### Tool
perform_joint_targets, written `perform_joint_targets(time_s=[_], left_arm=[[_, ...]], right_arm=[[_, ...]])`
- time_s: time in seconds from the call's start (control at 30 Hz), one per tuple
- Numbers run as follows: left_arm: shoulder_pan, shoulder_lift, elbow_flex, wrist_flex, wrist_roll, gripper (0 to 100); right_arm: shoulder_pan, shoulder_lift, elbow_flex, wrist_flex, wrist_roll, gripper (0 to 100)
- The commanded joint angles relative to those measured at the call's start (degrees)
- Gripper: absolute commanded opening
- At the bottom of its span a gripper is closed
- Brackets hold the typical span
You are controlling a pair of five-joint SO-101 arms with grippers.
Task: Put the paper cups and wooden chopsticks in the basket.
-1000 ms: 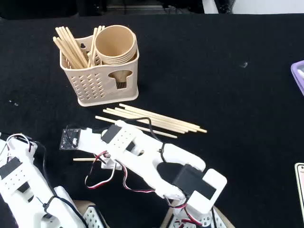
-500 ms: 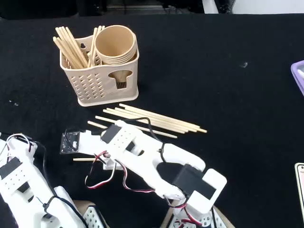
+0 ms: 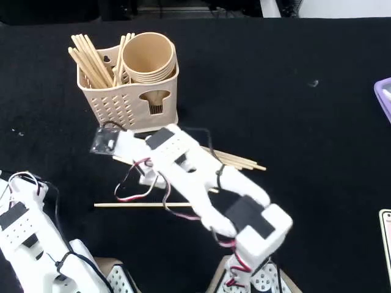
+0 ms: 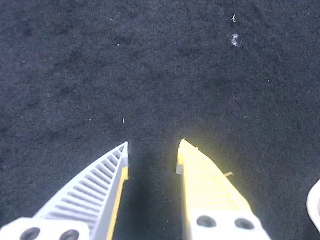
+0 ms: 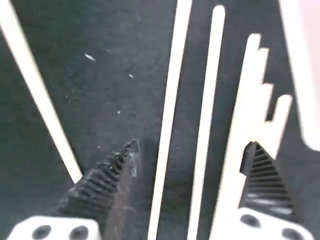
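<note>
The beige basket (image 3: 131,107) stands at the back left, holding stacked paper cups (image 3: 148,58) and a bundle of wooden chopsticks (image 3: 91,61). More chopsticks (image 3: 238,161) lie in a loose pile in front of it, and one single chopstick (image 3: 140,205) lies nearer the front. My right arm (image 3: 174,155) stretches over the pile's left end. Its gripper (image 5: 190,155) is open, with two chopsticks (image 5: 170,100) lying between its fingers and others under one fingertip. My left gripper (image 4: 153,145) is open over bare black cloth, its arm (image 3: 24,232) at the front left corner.
A purple container's edge (image 3: 383,97) shows at the far right, and a flat pale object (image 3: 387,229) lies at the right edge lower down. Black cloth covers the table, with free room in the middle and at the back right.
My right arm has swung away from the front toward the basket and now sits over the pile. The single chopstick it partly covered now lies mostly in sight.
</note>
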Motion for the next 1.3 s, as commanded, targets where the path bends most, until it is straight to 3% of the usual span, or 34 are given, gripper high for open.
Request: perform_joint_targets(time_s=[0.0, 0.1, 0.27, 0.3, 0.57, 0.87, 1.0, 1.27], left_arm=[[0.4, -1.0, -3.0, -0.6, -0.1, 16], [0.4, -1.0, -3.0, -0.6, -0.1, 16], [0.4, -1.0, -3.0, -0.5, -0.1, 16], [0.4, -1.0, -3.0, -0.5, -0.1, 16], [0.4, -1.0, -3.0, -0.6, -0.1, 16], [0.4, -1.0, -3.0, -0.5, -0.1, 16], [0.4, -1.0, -3.0, -0.5, -0.1, 16], [0.4, -1.0, -3.0, -0.5, -0.1, 16]], right_arm=[[0.6, 2.2, -2.6, -1.1, 0.5, 32.1], [-1.1, 3.7, -2.6, -1.1, 0.5, 27.6], [-2.4, 3.4, -2.6, -1.1, 0.0, 1.8], [-2.4, 3.0, -2.6, -1.1, 0.0, 0.9], [-2.3, -4.7, 0.8, 2.3, 0.0, 1.1], [-2.3, -7.2, 8.2, -9.1, -1.5, 1.1], [-2.0, -11.6, 5.8, -4.0, -4.0, 1.1], [-2.0, -35.6, 2.9, 3.7, -5.7, 1.1]])
